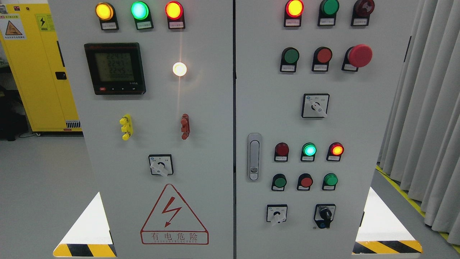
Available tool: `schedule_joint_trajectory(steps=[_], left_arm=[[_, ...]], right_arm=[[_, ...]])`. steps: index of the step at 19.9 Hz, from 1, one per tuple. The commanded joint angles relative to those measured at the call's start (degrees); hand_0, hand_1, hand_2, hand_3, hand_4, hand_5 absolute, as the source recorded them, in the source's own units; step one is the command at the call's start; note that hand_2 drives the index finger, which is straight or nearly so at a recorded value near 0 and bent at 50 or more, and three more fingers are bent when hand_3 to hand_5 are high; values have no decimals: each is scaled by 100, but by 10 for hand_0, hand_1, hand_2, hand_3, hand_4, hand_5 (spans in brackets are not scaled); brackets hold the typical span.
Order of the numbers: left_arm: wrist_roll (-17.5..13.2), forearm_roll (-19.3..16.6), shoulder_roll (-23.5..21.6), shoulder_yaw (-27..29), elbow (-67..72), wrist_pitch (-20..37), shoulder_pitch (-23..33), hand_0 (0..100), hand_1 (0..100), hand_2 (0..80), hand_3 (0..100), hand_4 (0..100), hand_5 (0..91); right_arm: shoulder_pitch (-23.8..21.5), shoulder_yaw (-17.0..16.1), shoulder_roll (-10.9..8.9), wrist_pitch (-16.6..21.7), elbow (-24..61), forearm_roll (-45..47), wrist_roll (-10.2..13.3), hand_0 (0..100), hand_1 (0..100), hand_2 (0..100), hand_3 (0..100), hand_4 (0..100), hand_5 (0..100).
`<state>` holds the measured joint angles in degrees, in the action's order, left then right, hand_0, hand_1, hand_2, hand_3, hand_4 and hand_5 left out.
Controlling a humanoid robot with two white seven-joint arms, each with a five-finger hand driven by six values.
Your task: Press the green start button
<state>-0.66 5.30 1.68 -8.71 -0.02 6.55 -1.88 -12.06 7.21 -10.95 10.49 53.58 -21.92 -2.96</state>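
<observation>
A grey electrical cabinet (215, 144) with two doors fills the head view. The right door carries green push buttons: one in the upper row (291, 56), one at the lower left (279, 182) and one at the lower right (330, 179). Red push buttons (324, 55) (306, 181) sit beside them. A lit green lamp (309, 149) glows above the lower row. A red mushroom stop button (359, 55) is at the upper right. Neither of my hands is in view.
Rotary switches (315, 106) (276, 214), a key switch (325, 215) and a door handle (254, 157) are on the right door. The left door holds a meter (115, 68) and a danger sign (174, 216). A yellow cabinet (34, 72) stands at the left, curtains (427, 108) at the right.
</observation>
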Motion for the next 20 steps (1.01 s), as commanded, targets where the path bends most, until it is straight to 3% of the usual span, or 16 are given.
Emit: schedule_joint_trajectory(steps=[1,10,20], left_arm=[[-5,-2,323,1,-138,4,-5,120,556,0,0,0,0],[-5,-2,403,1,-147,4,-5,120,556,0,0,0,0],[-5,-2,438,-8,-156,4,-5,120,556,0,0,0,0]], right_arm=[[-332,404,-539,102,3384,-838,41,229,463,0,337,371,216],[9,149,-504,278,4941,-2746,6,277,560,0,548,561,388],[678,-519,-469,278,5882,-3792,-12,298,578,0,627,620,418]])
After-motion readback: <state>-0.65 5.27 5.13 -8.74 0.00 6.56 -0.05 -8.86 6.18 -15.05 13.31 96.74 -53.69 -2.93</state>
